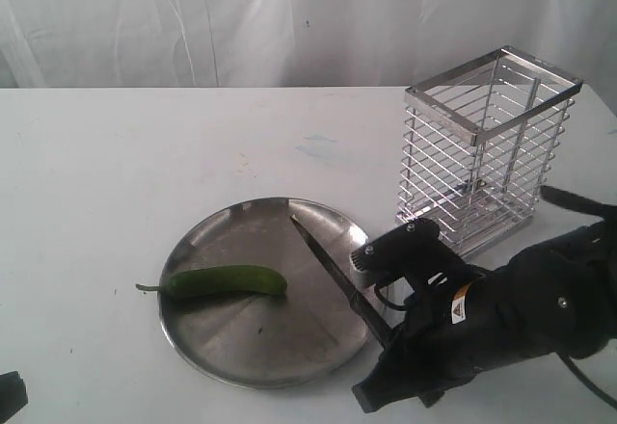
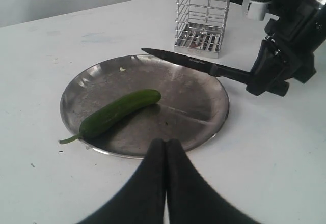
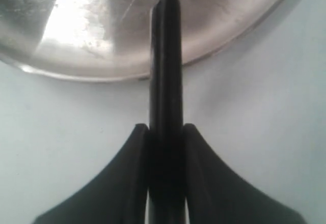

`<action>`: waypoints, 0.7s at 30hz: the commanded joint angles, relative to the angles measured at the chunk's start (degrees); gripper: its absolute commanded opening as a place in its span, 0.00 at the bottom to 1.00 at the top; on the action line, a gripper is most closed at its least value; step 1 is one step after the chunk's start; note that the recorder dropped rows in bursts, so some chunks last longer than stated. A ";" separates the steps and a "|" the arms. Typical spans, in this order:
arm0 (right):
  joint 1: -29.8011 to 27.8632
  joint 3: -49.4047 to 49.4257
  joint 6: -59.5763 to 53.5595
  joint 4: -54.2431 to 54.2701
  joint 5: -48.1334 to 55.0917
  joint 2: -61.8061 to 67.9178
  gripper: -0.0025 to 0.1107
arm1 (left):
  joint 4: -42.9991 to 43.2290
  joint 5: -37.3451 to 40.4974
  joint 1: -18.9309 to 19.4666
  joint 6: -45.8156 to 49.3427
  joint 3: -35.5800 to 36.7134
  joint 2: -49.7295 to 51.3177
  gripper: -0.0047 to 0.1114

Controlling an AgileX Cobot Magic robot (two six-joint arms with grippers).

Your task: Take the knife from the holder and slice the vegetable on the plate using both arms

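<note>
On the white table (image 1: 116,154), right end effector (image 3: 164,130) grips knife (image 1: 333,270) (over plate (image 1: 241,352)).

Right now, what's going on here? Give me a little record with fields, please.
knife: gripped by right pincer, blade over plate, clear of vegetable
vegetable: whole, lying on plate
holder: upright beside plate, knife out
left pincer: shut, empty, raised well away from plate

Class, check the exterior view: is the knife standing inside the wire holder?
No, the right claw grips the knife, its blade out over the plate, outside the holder.
</note>
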 commanded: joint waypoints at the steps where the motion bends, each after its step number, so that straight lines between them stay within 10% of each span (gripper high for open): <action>1: 0.04 -3.06 0.98 1.00 11.76 -6.42 0.02 | -0.49 -0.20 -0.11 0.07 0.27 -0.26 0.04; 11: 0.04 -11.15 0.32 7.87 28.69 -11.16 0.02 | -0.49 -0.20 -0.11 0.07 0.27 -0.26 0.04; 21: 5.16 -13.86 3.30 9.82 22.99 -11.16 0.02 | -0.50 -1.90 -0.11 0.07 0.27 -0.26 0.04</action>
